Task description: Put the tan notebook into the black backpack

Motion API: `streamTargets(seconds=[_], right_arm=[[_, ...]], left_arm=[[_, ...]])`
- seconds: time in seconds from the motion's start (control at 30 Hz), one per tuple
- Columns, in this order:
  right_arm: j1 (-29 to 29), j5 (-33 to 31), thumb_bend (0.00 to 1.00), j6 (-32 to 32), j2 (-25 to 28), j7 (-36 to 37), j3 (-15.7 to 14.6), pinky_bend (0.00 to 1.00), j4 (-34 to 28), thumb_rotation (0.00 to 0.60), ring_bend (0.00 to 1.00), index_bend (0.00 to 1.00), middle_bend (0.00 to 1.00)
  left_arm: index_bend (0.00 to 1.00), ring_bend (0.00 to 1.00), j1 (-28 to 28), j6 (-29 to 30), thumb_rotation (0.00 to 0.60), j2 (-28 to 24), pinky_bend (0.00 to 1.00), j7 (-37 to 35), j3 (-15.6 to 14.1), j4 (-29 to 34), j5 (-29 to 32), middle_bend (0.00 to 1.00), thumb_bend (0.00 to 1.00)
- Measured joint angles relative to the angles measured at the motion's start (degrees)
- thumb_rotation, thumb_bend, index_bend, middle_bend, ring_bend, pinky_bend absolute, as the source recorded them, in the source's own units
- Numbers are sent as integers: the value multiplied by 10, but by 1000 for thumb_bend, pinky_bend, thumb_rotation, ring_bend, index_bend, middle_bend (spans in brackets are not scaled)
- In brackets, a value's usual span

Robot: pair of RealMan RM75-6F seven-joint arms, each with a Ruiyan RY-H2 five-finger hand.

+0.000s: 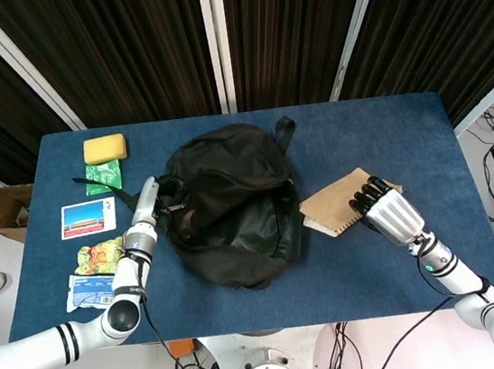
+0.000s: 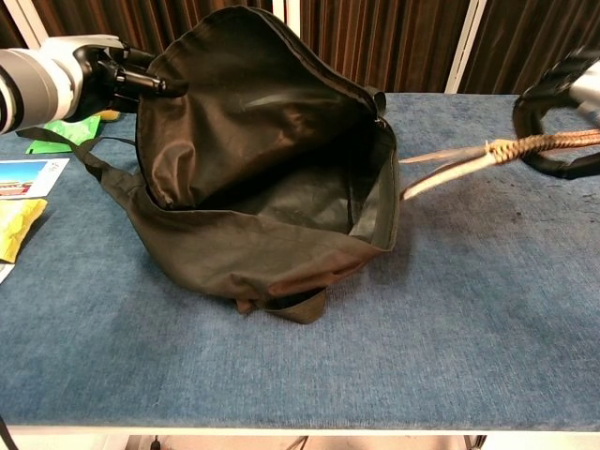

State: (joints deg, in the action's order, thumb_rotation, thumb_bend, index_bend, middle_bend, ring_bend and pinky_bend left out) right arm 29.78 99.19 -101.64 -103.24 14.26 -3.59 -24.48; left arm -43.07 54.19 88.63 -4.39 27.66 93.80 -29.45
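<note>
The black backpack (image 1: 232, 206) lies in the middle of the blue table, and the chest view shows its mouth (image 2: 267, 178) gaping open toward me. My left hand (image 1: 147, 204) grips the rim of the opening on the bag's left side and holds it up (image 2: 101, 73). The tan spiral notebook (image 1: 339, 204) is to the right of the bag, apart from it. My right hand (image 1: 389, 213) holds it by its right edge. In the chest view the notebook (image 2: 459, 165) hangs edge-on above the table, its free end pointing at the bag, in my right hand (image 2: 539, 94).
Along the table's left side lie a yellow sponge (image 1: 105, 149), a green packet (image 1: 103, 174), a postcard (image 1: 87, 217), a colourful packet (image 1: 100, 256) and a blue-white packet (image 1: 88, 292). The bag's strap (image 1: 284, 130) trails toward the back edge.
</note>
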Motion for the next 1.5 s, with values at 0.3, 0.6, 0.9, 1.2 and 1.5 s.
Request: streamTargets(seconds=[0.3, 0.6, 0.9, 1.2, 1.5], right_arm=[[39, 54, 628, -93, 39, -36, 5, 449, -90, 600, 492, 937, 704], [110, 119, 628, -77, 54, -87, 5, 459, -205, 600, 496, 941, 707], [170, 142, 628, -9, 10, -86, 16, 462, -226, 600, 495, 941, 706], [198, 123, 628, 49, -51, -43, 31, 485, -167, 600, 495, 941, 707], [214, 83, 624, 123, -107, 7, 38, 486, -59, 600, 495, 941, 708]], left_arm=[[629, 469, -20, -2, 600, -23, 372, 19, 19, 22, 46, 576, 479], [628, 469, -42, -5, 600, -44, 373, 30, 34, 29, 84, 576, 479], [628, 469, -46, -7, 600, -61, 373, 25, 38, 42, 97, 576, 479], [628, 469, -40, -7, 600, -78, 373, 13, 36, 63, 85, 576, 479], [629, 469, -25, -10, 600, -101, 374, -6, 31, 92, 57, 576, 479]])
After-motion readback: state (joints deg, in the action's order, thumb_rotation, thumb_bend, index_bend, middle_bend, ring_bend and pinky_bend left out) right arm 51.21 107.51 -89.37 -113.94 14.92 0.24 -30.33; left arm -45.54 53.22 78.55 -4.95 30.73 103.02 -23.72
